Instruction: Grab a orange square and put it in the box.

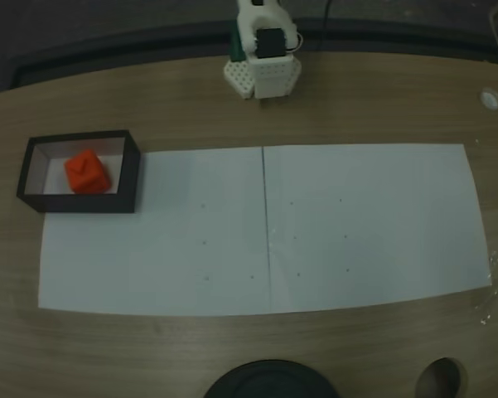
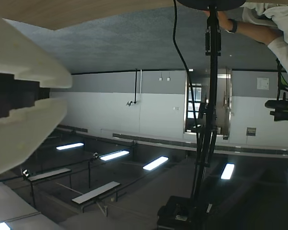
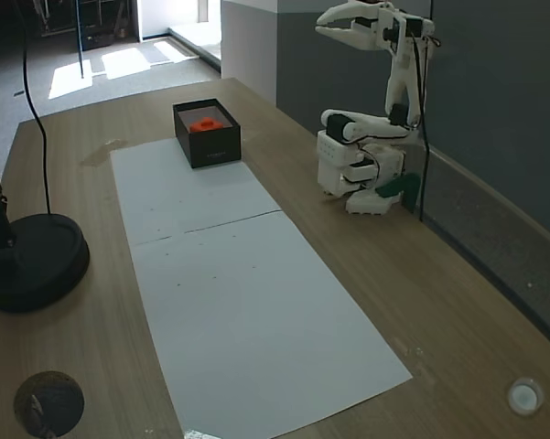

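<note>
— Orange square (image 1: pixel 87 172) in a fixed view: where?
— Inside the box (image 1: pixel 131 170), on the pale floor, slightly right of middle. Box standing on the left end of the white paper sheet (image 1: pixel 356 224), with its left part over the wooden table (image 1: pixel 381 99).
— Which way turned?
— Stud face up. Rotated a little against the box walls, one corner toward the near wall. No long axis to speak of: roughly equal sides. Box's long side running left to right along the paper's far edge.
— Arm there?
— White arm base (image 1: pixel 263 75) at the table's far edge, well apart from the box.
— Wrist view?
— Aimed out at the room; two white fingers (image 2: pixel 24 62) at the left edge, spread slightly, dark gap between, holding nothing.
— Other fixed view?
— Orange square (image 3: pixel 207 123) lying in the box (image 3: pixel 210 144) at the paper's far end. Gripper (image 3: pixel 322 29) raised high above the base, pointing left, slightly parted and empty. Black round stand base (image 3: pixel 32 261) at the left.
</note>
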You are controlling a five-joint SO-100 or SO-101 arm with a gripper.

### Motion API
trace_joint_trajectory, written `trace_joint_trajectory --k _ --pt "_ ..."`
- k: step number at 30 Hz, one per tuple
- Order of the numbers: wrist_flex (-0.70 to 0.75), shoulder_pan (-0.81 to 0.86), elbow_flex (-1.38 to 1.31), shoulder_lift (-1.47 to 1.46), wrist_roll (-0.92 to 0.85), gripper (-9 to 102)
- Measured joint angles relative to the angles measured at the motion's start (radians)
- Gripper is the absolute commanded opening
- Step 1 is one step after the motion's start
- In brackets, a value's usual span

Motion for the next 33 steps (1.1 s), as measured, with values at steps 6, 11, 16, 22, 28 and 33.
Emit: trace_joint_trajectory --k 6,11,16,22,28,33 --pt "-0.224 0.029 0.239 0.012 -0.002 0" --pt "-0.411 0.135 0.488 0.012 -0.002 0" --pt "-0.476 0.146 0.732 0.012 -0.002 0" --pt "-0.477 0.147 0.963 0.012 -0.002 0" --pt "-0.417 -0.009 1.065 0.012 -0.002 0" --pt "-0.380 -0.114 1.100 0.012 -0.002 0"
